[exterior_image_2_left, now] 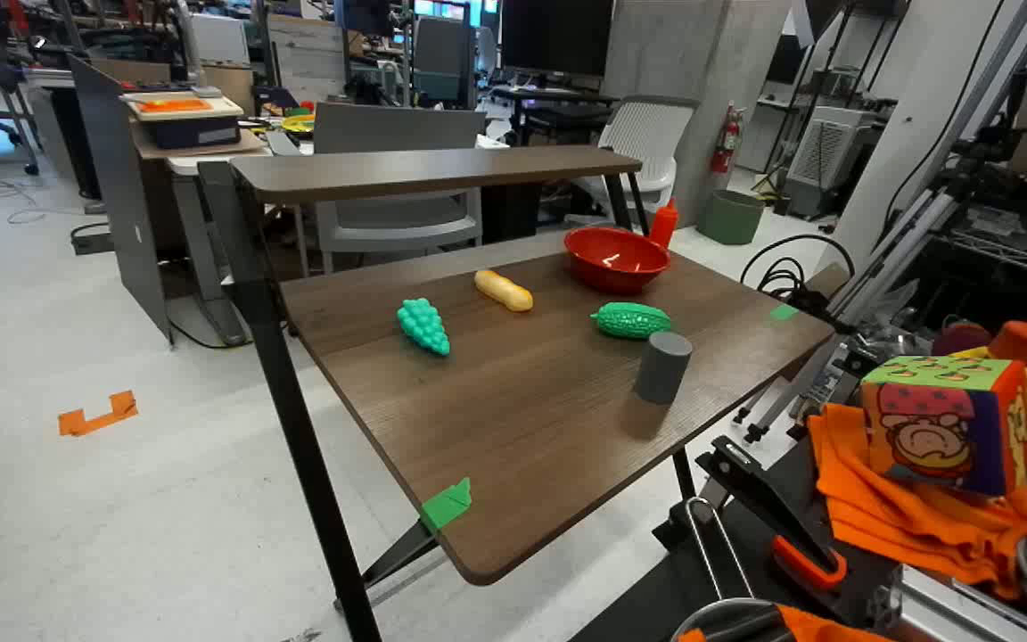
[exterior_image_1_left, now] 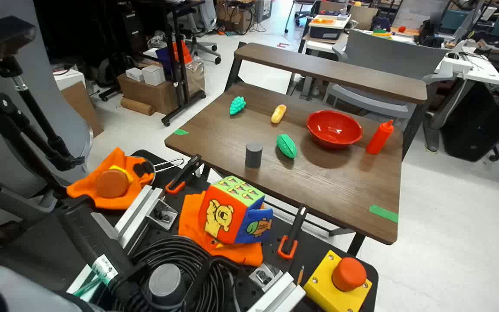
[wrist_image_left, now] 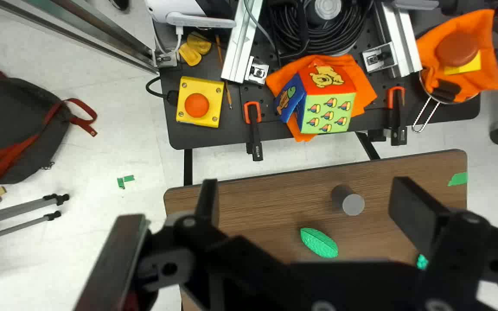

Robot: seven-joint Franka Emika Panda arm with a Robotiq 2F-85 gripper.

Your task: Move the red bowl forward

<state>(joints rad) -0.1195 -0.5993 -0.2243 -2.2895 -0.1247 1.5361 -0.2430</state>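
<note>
On the wood-grained table [exterior_image_2_left: 513, 437] you have one glossy, round red bowl [exterior_image_1_left: 334, 129], its bare inside showing, near one red squeeze bottle [exterior_image_1_left: 379, 138], plus one smooth yellow roll [exterior_image_1_left: 278, 114], one upright grey cylinder [exterior_image_2_left: 663, 367], one knobbly green grape-like cluster [exterior_image_2_left: 424, 326] and one textured green oval [exterior_image_2_left: 631, 321]. Your gripper [wrist_image_left: 307, 198] is spread wide, holding nothing.

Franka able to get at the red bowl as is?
Likely yes: the gripper is open, and nothing covers the red bowl; the red bottle stands beside it, apart, so the way from above looks free.
</note>
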